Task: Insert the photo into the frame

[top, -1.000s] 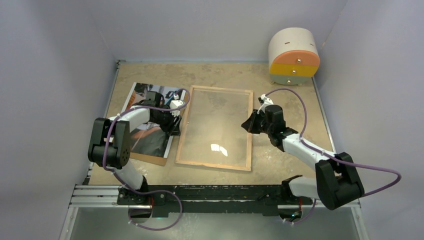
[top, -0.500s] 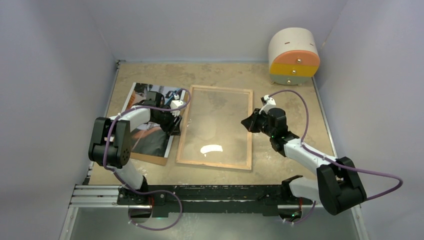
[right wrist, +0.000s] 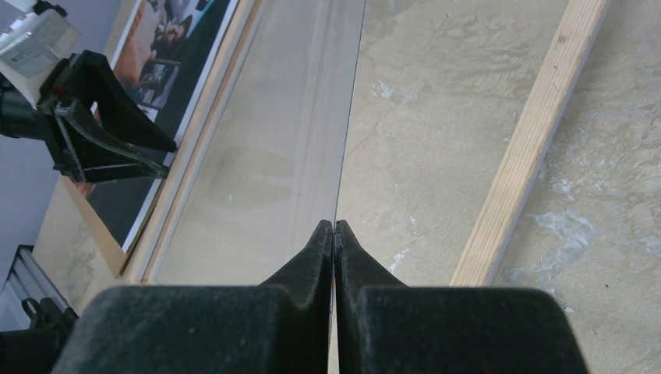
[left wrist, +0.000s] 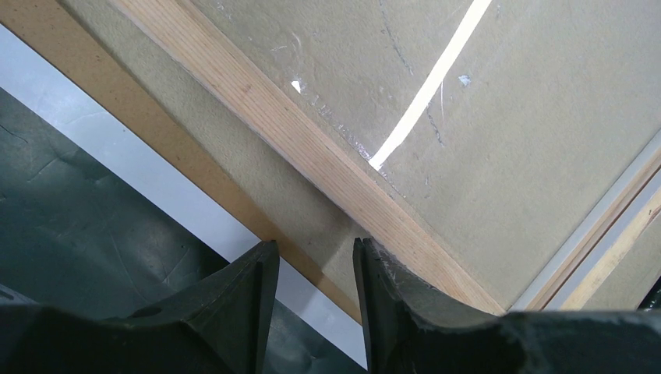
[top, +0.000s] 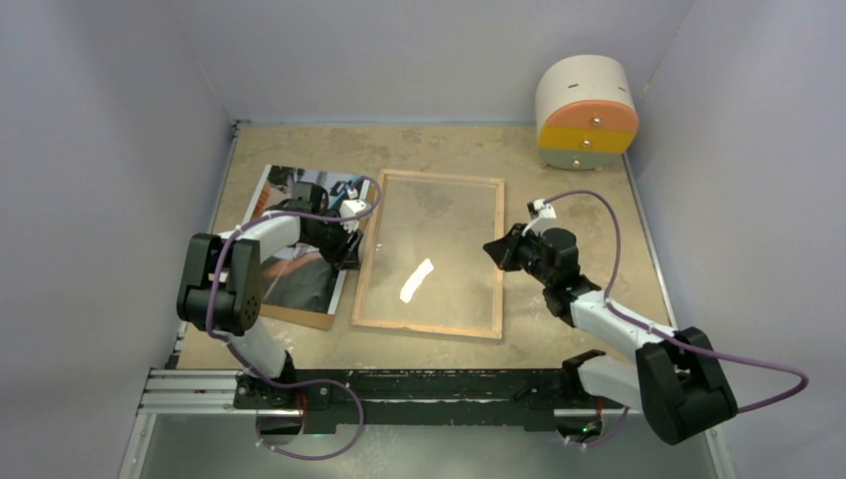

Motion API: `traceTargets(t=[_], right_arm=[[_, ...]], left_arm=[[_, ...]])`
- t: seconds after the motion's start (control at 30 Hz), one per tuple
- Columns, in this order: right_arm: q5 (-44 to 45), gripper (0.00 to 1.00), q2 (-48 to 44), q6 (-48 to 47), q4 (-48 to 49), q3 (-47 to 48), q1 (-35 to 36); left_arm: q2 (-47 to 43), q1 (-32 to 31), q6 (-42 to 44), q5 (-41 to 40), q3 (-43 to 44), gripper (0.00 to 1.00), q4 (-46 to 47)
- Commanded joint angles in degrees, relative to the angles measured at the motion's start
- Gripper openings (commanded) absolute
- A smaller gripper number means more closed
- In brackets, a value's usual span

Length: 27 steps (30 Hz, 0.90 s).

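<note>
Sandy worktop (top: 439,150) from above, with the frame (top: 429,328) lying in the middle, wood-coloured rear face up, a bright streak of glare inside it. Just left of it, the photo (top: 299,284), picture side up on a brown hardboard sheet (top: 294,316). Left pincer (top: 351,259) at the photo's right edge, beside the frame's left rail. Right pincer (top: 491,248) at the frame's right rail. Round drawer unit (top: 587,110) at the far right corner, well apart. From the left wrist: left pincer (left wrist: 316,249) narrowly parted, nothing between the fingers, poised over the photo's (left wrist: 70,210) white border and the hardboard (left wrist: 117,101) edge, with the pale wooden rail of the frame (left wrist: 296,132) just beyond. From the right wrist: right pincer (right wrist: 334,226) closed tight on the thin edge of the glass pane (right wrist: 265,156), that edge lifted away from the frame's right rail (right wrist: 530,132), bare worktop (right wrist: 452,78) between them. Across the pane, the left pincer (right wrist: 167,160) over the photo (right wrist: 179,31).
</note>
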Motion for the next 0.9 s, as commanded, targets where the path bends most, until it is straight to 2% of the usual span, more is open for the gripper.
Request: traceTargets(t=[0.0, 0.57, 0.87], right_arm=[[-1.0, 0.0, -2.2, 0.2, 4.5, -0.5, -0.2], [-1.0, 0.0, 1.4, 3.1, 8.7, 0.1, -0.1], [-2.1, 0.0, 5.1, 7.1, 14.5, -0.1, -0.1]], left_arm=[[1.8, -0.6, 0.1, -0.4, 0.2, 0.44, 0.7], [2.3, -0.9, -0.1, -0.5, 0.4, 0.43, 1.0], [2.7, -1.2, 0.1, -0.6, 0.9, 0.41, 0.8]])
